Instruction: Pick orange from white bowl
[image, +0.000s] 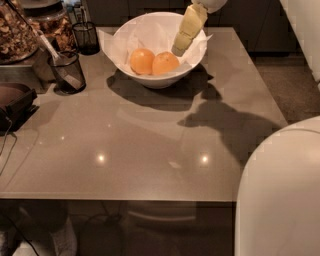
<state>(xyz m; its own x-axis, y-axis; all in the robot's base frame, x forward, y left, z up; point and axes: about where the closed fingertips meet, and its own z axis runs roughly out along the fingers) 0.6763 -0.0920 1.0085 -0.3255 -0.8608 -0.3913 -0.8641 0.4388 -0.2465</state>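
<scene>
The white bowl (159, 81), lined with crumpled white paper, stands at the far middle of the grey table. Two orange fruits lie side by side in it. The orange (165, 63), the deeper and duller one, is on the right. The brighter, paler fruit (141, 60) is on the left. My gripper (179, 49) comes down from the top right, tilted, over the bowl's right half. Its tip is above and to the right of the orange. I cannot tell whether it touches the orange.
Two black mesh cups (67, 71) (86, 38) stand left of the bowl, one holding a utensil. Snack containers (19, 31) and a dark object (15, 102) crowd the left edge. My white body (280, 195) fills the lower right. The table's front edge (120, 201) is near.
</scene>
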